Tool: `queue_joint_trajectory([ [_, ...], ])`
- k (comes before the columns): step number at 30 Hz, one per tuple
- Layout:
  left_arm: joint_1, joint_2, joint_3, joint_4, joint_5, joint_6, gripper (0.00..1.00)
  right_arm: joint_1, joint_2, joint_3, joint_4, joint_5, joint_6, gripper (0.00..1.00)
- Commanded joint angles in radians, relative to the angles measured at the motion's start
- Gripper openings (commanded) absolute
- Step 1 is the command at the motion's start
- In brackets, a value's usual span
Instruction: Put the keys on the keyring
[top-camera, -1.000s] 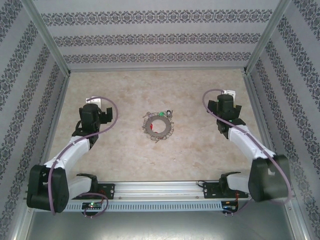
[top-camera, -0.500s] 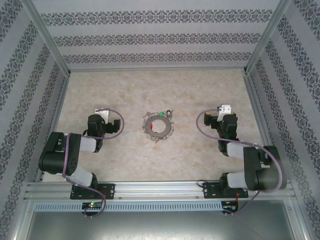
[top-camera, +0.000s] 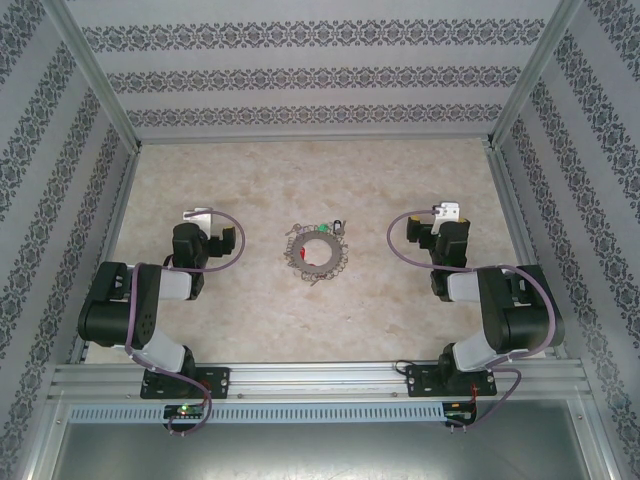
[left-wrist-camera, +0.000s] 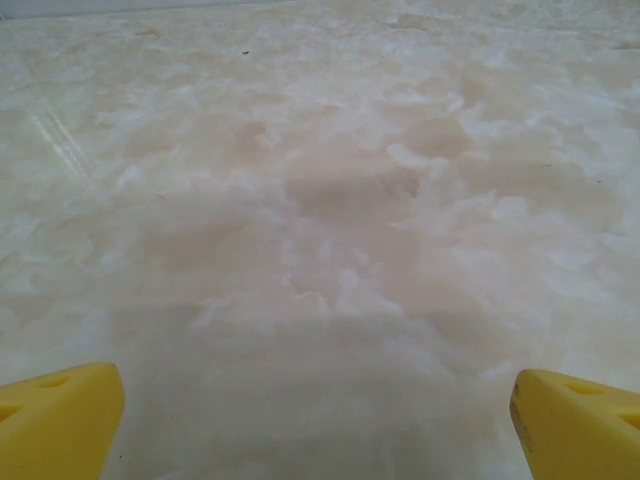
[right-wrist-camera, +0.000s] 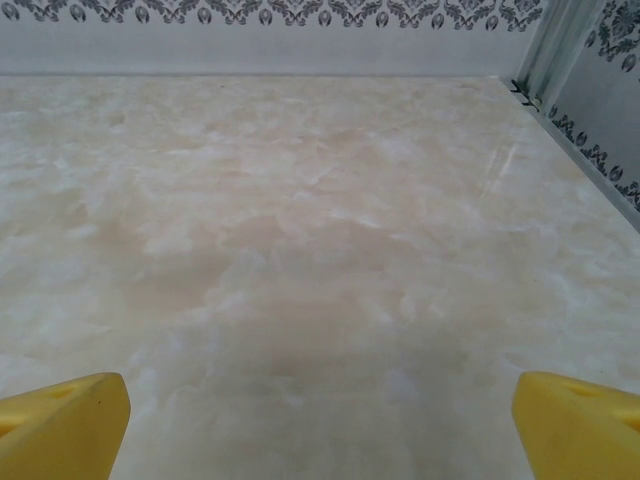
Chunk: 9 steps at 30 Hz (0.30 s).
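Starting at the left, the left arm (top-camera: 130, 310) sits folded back on itself near the table's (top-camera: 250, 310) left edge, with a purple cable (top-camera: 233, 245) looping over its wrist. From above, the left gripper (top-camera: 197, 230) is a dark lump whose fingers are too small to tell apart. In its wrist view the left gripper (left-wrist-camera: 318, 430) is spread wide: two yellow fingertips (left-wrist-camera: 55, 420) poke in at the bottom corners, cut off by the frame, with bare marbled tabletop between them and nothing pinched.

Between the two arms and well apart from both lies the keyring (top-camera: 319, 252), flat on the table, a grey ring with a fringe of wire loops. At its far rim is a cluster of small bits (top-camera: 325, 228), including a green speck. They are too tiny and blurred to say which are the keys, or whether any hang on the ring.

Further right, the right gripper (top-camera: 440, 228) is likewise hard to read from above, half hidden under its white camera mount (top-camera: 447, 211). In its own wrist view the right gripper (right-wrist-camera: 320, 425) gapes wide and holds nothing, its yellow fingertips (right-wrist-camera: 60, 415) cropped at the lower corners. Beyond them the table runs to the patterned back wall (right-wrist-camera: 250, 30) and a metal corner post (right-wrist-camera: 560, 40). The right arm (top-camera: 515, 315) is folded up by the right wall.
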<state>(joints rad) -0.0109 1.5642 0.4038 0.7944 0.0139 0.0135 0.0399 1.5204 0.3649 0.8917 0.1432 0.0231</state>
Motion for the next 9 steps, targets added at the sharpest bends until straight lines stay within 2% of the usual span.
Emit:
queue_joint_trajectory([
  [1,0.011,-0.003,0.010,0.037,-0.015,-0.022,1.00,0.018,-0.014,0.003,0.032,0.029,0.001,0.98],
  [9,0.011,-0.004,0.010,0.037,-0.015,-0.021,1.00,-0.002,-0.013,0.015,0.010,-0.022,0.010,0.98],
])
